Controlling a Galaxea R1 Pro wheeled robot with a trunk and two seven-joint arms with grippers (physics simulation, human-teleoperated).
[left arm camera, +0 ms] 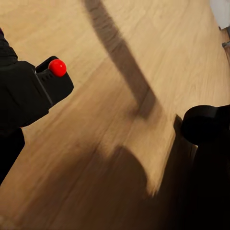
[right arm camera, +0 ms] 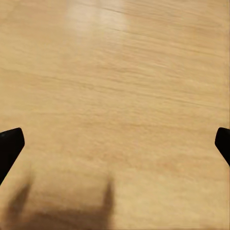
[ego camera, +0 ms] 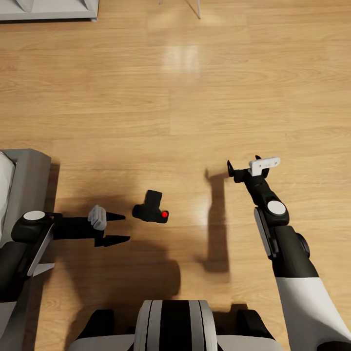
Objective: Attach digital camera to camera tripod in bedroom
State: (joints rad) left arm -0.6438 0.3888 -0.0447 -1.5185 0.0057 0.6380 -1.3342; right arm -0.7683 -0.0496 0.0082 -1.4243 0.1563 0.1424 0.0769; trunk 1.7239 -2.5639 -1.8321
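Head view: looking down on a light wood plank floor (ego camera: 195, 97), both black arms reaching forward from the robot's trunk.
Digital camera: the digital camera (ego camera: 152, 208) lies on the floor, small and black, its red button (ego camera: 165, 214) facing up.
Left gripper: the left gripper (ego camera: 119, 227) lies low and level, fingers spread and empty, tips just short of the camera, apparently lined up to close on it.
Left wrist view: the camera body (left arm camera: 33, 91) with its red button sits close beside a dark finger; no contact is evident.
Right gripper: the right gripper (ego camera: 242, 168) hangs well apart over bare floor, probably kept clear of the pickup.
Right wrist view: two fingertips (right arm camera: 9, 143) stand wide apart, nothing between them.
Tripod: thin grey legs (ego camera: 195, 7) at the far edge; whether they are the tripod's cannot be told.
Furniture: a grey piece (ego camera: 29, 180) beside the left arm.
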